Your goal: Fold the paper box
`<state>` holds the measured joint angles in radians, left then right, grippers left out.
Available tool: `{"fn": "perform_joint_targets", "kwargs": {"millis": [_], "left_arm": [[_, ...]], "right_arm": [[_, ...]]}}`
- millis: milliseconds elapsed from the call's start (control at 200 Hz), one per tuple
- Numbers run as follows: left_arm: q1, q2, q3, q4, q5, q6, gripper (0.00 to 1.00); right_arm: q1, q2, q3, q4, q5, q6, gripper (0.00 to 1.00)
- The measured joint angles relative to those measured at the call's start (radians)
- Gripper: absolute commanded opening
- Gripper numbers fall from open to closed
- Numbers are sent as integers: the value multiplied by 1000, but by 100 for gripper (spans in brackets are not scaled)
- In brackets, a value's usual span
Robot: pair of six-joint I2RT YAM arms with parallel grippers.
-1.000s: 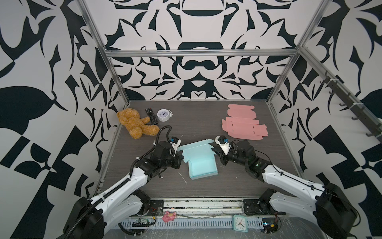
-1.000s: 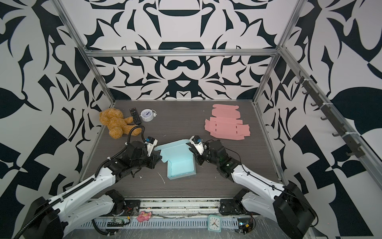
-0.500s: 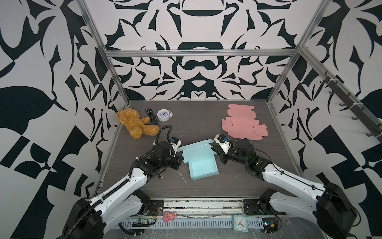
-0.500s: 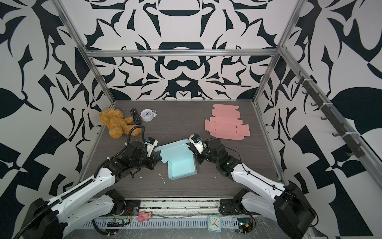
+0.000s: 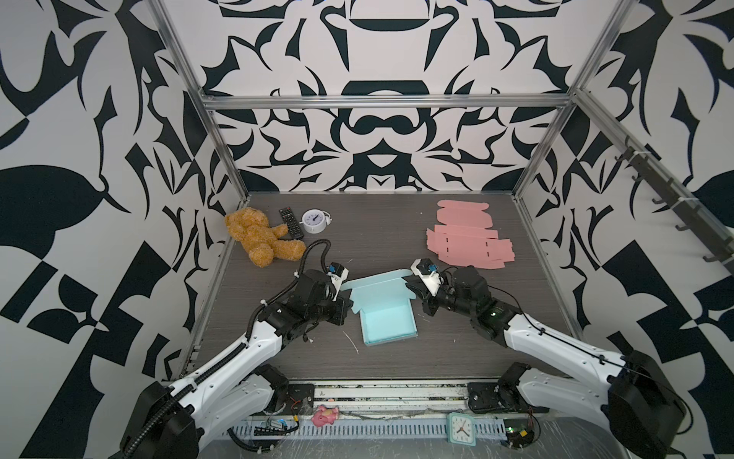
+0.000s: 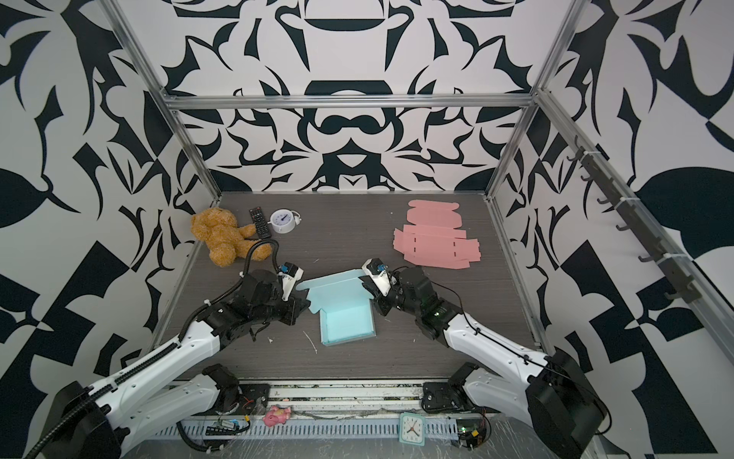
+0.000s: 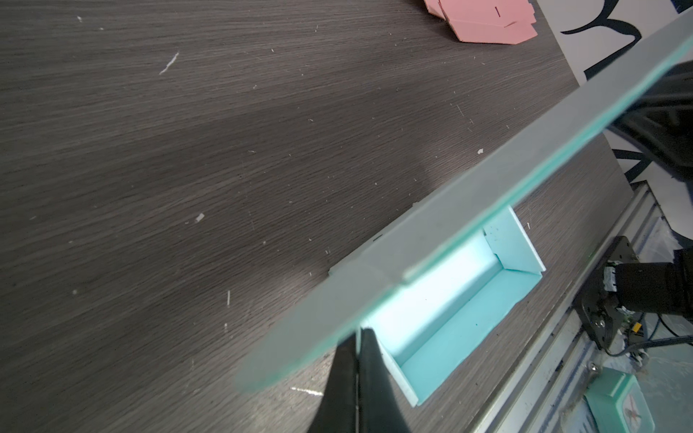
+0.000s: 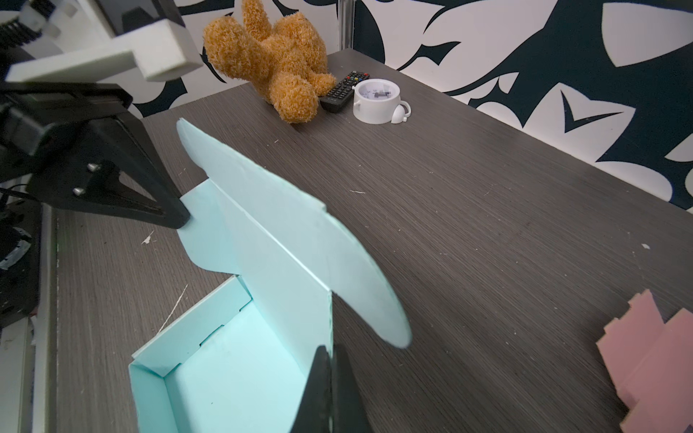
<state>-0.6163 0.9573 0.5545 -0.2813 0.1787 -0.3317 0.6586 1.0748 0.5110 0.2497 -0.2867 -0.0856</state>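
The teal paper box (image 5: pixel 387 322) (image 6: pixel 347 324) sits mid-table with its tray walls standing and its lid panel lifted at the back. My left gripper (image 5: pixel 349 306) (image 6: pixel 306 304) (image 7: pixel 360 331) is shut on the lid's left side flap. My right gripper (image 5: pixel 411 292) (image 6: pixel 367 292) (image 8: pixel 330 350) is shut on the lid's right edge, just above the tray's corner. The right wrist view shows the box (image 8: pixel 232 367) open from above, with the left gripper (image 8: pixel 180 221) pinching the far flap. The left wrist view has the lid's edge running across the box (image 7: pixel 450 300).
A flat pink box blank (image 5: pixel 468 242) lies at the back right. A teddy bear (image 5: pixel 258 238), a black remote (image 5: pixel 290 222) and a white alarm clock (image 5: pixel 313 220) sit at the back left. A teal clock (image 5: pixel 460 427) and a pink toy (image 5: pixel 323 415) rest on the front rail.
The right jaws have pinched tighter on the lid's edge. Both grippers and the lid have shifted only slightly; the tray stays in place.
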Motion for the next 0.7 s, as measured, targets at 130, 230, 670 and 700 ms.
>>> {"fn": "perform_joint_targets", "kwargs": {"millis": [130, 230, 670, 700], "left_arm": [[0, 0, 3, -3, -10, 0, 4], [0, 0, 5, -4, -26, 0, 4], [3, 72, 69, -5, -103, 0, 4], [3, 74, 70, 2, -107, 0, 4]], "right_arm": [[5, 0, 0, 0, 3, 1, 3], [13, 9, 0, 8, 8, 9, 3], [125, 80, 37, 42, 211, 60, 8], [130, 85, 44, 38, 227, 63, 8]]}}
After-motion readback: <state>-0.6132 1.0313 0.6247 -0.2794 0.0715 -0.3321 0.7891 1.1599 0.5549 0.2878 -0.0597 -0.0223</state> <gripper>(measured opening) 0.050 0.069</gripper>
